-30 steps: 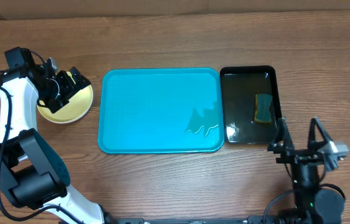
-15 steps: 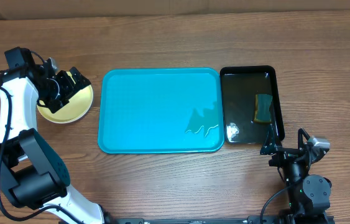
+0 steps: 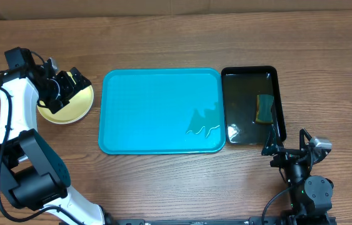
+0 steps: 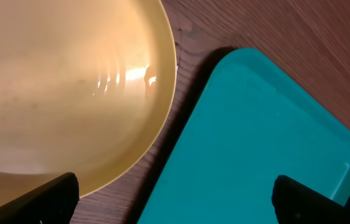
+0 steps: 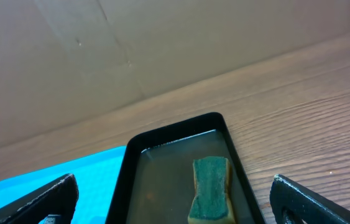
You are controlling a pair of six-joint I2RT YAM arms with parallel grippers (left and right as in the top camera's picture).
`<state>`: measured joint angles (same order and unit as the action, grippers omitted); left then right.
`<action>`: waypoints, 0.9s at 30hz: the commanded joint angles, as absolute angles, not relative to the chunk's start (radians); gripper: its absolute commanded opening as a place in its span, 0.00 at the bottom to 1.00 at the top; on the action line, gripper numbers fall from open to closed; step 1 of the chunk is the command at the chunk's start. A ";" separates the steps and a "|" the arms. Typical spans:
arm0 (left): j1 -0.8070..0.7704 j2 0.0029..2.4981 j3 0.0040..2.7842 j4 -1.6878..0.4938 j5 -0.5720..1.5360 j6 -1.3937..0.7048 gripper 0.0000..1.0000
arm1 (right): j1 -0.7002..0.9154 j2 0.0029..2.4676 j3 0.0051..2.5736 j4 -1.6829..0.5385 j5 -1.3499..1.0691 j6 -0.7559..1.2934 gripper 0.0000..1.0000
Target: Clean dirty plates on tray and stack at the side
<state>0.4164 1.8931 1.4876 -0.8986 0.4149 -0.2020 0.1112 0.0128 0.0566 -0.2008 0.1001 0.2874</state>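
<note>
Wood-grain tabletop [image 3: 163,44], cardboard wall [image 5: 162,50] behind (r. wrist view). Centre: turquoise tray [image 3: 150,106], w/ wet patch [image 3: 204,125] near its 4 o'clock corner. At 9 o'clock of this tray, just beside it but apart: pale yellow plate [image 3: 69,112], right side up on the table; whether more plates lie under it cannot be told. L. gripper [image 3: 68,86] hovers over the plate's 12 o'clock half, fingers spread wide, nothing between them. At 3 o'clock of the turquoise tray, just beside it: glossy black tray [image 3: 251,74] w/ shallow water [image 3: 241,100] and a yellow sponge [image 3: 264,109], green scrub face up. R. gripper [image 3: 293,149] sits at 5 o'clock of the black tray, off its rim, fingers likewise spread wide, holding nothing.
</note>
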 commanded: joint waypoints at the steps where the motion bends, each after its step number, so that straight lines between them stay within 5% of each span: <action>1: 0.416 1.905 1.507 -0.900 0.411 -0.179 1.00 | 0.105 0.003 0.058 -0.193 0.091 0.285 1.00; 27: 0.318 1.772 1.507 -0.901 0.407 -0.179 0.99 | 0.105 0.003 0.058 -0.193 0.092 0.285 1.00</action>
